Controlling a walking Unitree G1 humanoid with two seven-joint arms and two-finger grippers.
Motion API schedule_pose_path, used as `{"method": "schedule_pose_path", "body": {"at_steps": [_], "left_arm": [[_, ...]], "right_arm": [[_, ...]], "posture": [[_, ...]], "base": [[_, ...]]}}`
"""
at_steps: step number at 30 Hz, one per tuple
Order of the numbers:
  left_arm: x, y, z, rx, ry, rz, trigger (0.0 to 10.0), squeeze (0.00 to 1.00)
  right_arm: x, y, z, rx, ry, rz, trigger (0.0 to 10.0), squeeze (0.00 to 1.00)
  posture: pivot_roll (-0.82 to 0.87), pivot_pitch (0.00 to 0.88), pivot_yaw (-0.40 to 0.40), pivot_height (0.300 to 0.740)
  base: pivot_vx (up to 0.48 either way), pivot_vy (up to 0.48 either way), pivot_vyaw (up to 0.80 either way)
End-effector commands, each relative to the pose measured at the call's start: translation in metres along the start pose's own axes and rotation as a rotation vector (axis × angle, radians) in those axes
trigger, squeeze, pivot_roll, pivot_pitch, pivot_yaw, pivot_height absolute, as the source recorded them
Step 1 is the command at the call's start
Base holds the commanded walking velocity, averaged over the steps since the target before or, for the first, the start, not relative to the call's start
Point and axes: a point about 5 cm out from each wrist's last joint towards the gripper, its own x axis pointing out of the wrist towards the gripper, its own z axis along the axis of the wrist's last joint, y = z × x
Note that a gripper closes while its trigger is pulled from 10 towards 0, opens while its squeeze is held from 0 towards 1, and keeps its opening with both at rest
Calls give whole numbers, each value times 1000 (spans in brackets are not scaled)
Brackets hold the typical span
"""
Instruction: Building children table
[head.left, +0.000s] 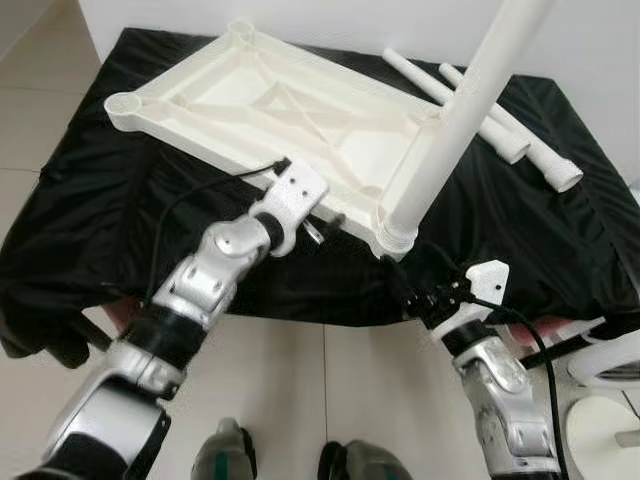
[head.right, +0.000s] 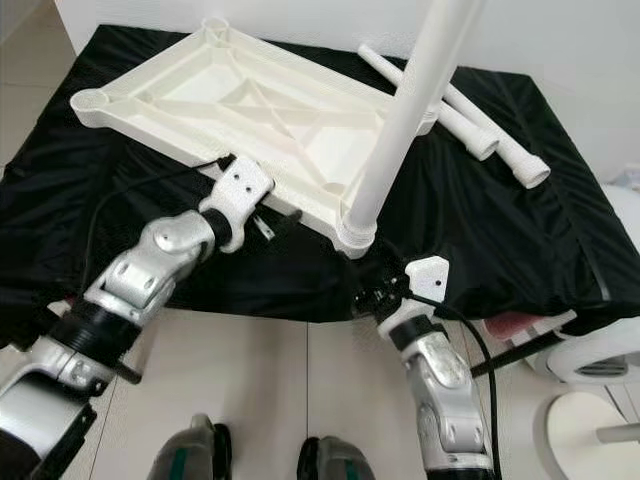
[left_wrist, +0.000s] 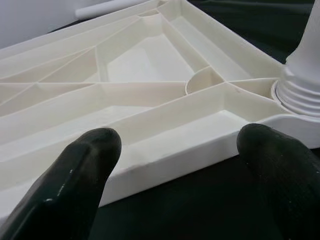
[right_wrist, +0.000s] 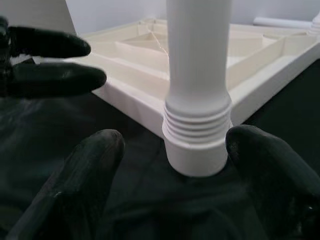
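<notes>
A white plastic table top (head.left: 270, 110) lies upside down on a surface covered with black cloth (head.left: 90, 200). One white leg (head.left: 460, 110) stands upright in the socket at its near right corner. Two loose legs (head.left: 505, 135) lie on the cloth at the back right. My left gripper (head.left: 325, 222) is open at the table top's near edge (left_wrist: 175, 150), one finger to each side and short of it. My right gripper (right_wrist: 175, 165) is open just in front of the upright leg's threaded base (right_wrist: 197, 125), its fingertips (right_wrist: 100, 150) level with the socket. The left gripper's fingers (right_wrist: 50, 65) show beside that base.
The cloth hangs over the front edge towards the tiled floor (head.left: 330, 390). A white round stand (head.left: 605, 410) is on the floor at the right. My feet (head.left: 225, 455) are right below the front edge.
</notes>
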Motion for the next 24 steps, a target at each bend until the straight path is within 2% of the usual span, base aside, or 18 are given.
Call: {"method": "schedule_pose_path", "body": {"at_steps": [1,6,12,21,24], "left_arm": [[7,-8,-3,32,10,-60,10000,0],[19,-9,-3,75,31,-119,10000,0],[30,-15,-5,136,45,-194,10000,0],[36,-13,-5,187,65,-231,10000,0],[39,-5,-11,218,123,-229,10000,0]], "right_arm": [[-3,4,0,24,9,41,10000,0],[-9,12,-1,47,28,99,10000,0],[-12,13,1,51,35,114,10000,0],[-14,13,3,50,35,110,10000,0],[-16,14,4,55,32,107,10000,0]], "posture": [[14,106,-53,740],[5,115,-42,740],[-8,127,-30,740],[-20,134,-15,740],[-28,134,-1,740]], "base": [[0,0,0],[0,0,0],[0,0,0],[0,0,0],[0,0,0]]}}
